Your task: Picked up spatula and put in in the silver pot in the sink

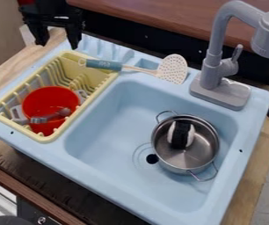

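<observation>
Yellow rack [45, 138] — red pot [36, 102] inside; grey faucet [216, 68]

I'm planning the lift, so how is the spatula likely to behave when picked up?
The spatula will probably stay stiff, as it looks straight from end to end. Gripped by the teal handle, it may dip toward its broad head. The holes in that head suggest it is fairly light for its size.
</observation>
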`<action>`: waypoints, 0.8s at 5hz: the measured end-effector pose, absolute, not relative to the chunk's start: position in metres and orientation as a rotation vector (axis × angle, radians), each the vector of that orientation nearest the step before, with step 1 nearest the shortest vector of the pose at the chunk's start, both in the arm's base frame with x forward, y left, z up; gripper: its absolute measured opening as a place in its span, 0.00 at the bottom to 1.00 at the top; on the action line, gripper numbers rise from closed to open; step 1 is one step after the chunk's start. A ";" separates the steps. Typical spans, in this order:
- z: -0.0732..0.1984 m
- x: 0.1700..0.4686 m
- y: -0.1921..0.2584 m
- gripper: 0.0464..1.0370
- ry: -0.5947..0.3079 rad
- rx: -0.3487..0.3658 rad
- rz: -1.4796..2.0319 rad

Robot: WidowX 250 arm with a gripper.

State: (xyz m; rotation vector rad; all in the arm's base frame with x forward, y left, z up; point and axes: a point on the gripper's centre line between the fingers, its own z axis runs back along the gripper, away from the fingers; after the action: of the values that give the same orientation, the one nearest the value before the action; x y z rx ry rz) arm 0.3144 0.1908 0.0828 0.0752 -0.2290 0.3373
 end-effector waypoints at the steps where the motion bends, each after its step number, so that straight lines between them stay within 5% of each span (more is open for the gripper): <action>1: 0.069 0.311 0.187 0.96 -0.187 0.060 0.330; 4: 0.098 0.326 0.167 0.96 -0.195 0.053 0.001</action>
State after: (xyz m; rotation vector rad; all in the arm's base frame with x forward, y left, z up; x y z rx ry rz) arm 0.3258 0.1673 0.0981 0.0531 -0.1950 0.0014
